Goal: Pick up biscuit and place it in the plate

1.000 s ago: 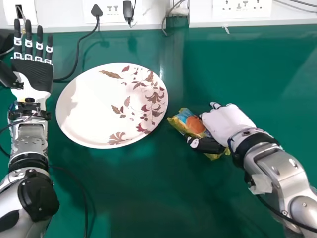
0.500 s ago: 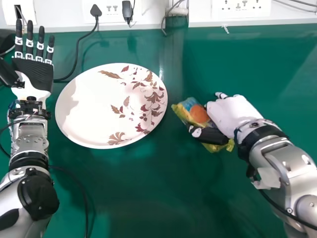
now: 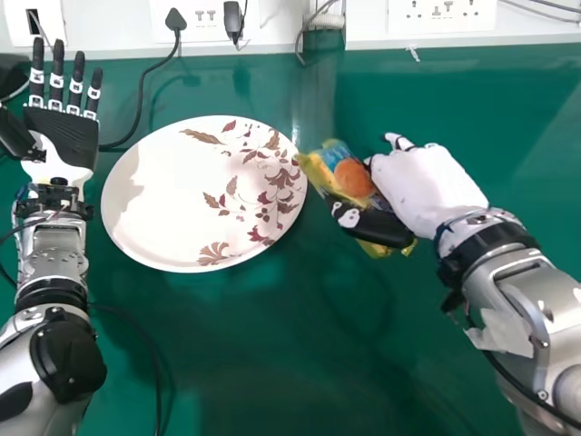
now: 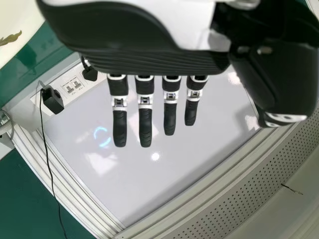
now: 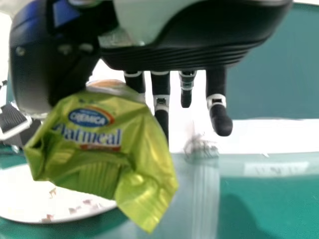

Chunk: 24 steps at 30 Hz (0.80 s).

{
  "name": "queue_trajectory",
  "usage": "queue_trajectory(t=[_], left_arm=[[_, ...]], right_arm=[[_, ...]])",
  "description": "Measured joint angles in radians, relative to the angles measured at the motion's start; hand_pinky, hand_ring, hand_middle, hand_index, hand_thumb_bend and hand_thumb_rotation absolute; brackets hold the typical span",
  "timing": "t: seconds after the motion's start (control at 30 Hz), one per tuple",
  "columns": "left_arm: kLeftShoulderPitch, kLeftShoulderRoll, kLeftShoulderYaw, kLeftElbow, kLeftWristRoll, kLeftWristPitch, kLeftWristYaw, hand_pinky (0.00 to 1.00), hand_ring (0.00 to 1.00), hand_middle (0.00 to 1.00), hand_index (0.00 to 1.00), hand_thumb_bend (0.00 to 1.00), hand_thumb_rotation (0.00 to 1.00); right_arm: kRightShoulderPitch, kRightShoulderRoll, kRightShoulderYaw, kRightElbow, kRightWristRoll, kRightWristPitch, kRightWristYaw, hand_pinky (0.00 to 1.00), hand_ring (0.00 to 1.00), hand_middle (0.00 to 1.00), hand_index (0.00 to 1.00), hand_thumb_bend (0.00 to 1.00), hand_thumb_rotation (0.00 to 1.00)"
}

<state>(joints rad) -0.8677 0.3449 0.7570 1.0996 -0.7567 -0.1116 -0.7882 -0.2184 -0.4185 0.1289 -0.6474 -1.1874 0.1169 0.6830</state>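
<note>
Packet of biscuit (image 3: 352, 179): crinkled, glossy yellow-green film, clamped between thumb and fingers of my right hand (image 3: 422, 195), just beside the plate (image 3: 159, 209), which is smooth, rounded, leaf-patterned. I log my left hand (image 3: 62, 136) with fingers straight, slightly apart; black cable (image 3: 142, 100) runs between it and the plate, on glossy green table (image 3: 245, 363)

A crinkled yellow-green biscuit packet (image 3: 352, 178) with blue and orange print slants between the thumb and fingers of the right hand (image 3: 419, 187); a round white plate (image 3: 159, 204), patterned with red and brown leaves, lies flat left of those fingers.
</note>
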Motion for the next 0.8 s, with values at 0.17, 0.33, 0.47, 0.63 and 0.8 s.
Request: queue_trajectory(t=[0.17,0.33,0.47,0.63,0.8], left_arm=[[0.000,0.001,0.000,0.004,0.000,0.005,-0.005,0.66,0.72,0.86,0.93,0.76,0.48],[0.000,0.003,-0.002,0.005,0.003,-0.003,-0.008,0.68,0.73,0.86,0.92,0.74,0.46],[0.000,0.003,-0.005,0.006,0.010,-0.003,-0.015,0.69,0.73,0.85,0.90,0.75,0.43],[0.000,0.004,-0.006,0.008,0.011,-0.003,-0.015,0.69,0.73,0.84,0.89,0.76,0.43],[0.000,0.004,-0.007,0.011,0.011,-0.006,-0.016,0.66,0.72,0.84,0.91,0.77,0.44]], right_arm=[[-0.022,0.030,0.024,0.022,0.000,-0.016,-0.061,0.12,0.17,0.45,0.49,0.51,0.00],[-0.053,0.066,0.053,0.056,0.002,-0.021,-0.092,0.12,0.17,0.45,0.49,0.51,0.00],[-0.085,0.079,0.076,0.097,0.006,-0.027,-0.131,0.12,0.17,0.44,0.49,0.51,0.00],[-0.128,0.096,0.108,0.153,0.005,-0.030,-0.167,0.12,0.17,0.44,0.49,0.51,0.00],[-0.164,0.103,0.141,0.220,0.005,-0.051,-0.235,0.12,0.16,0.44,0.49,0.51,0.00]])
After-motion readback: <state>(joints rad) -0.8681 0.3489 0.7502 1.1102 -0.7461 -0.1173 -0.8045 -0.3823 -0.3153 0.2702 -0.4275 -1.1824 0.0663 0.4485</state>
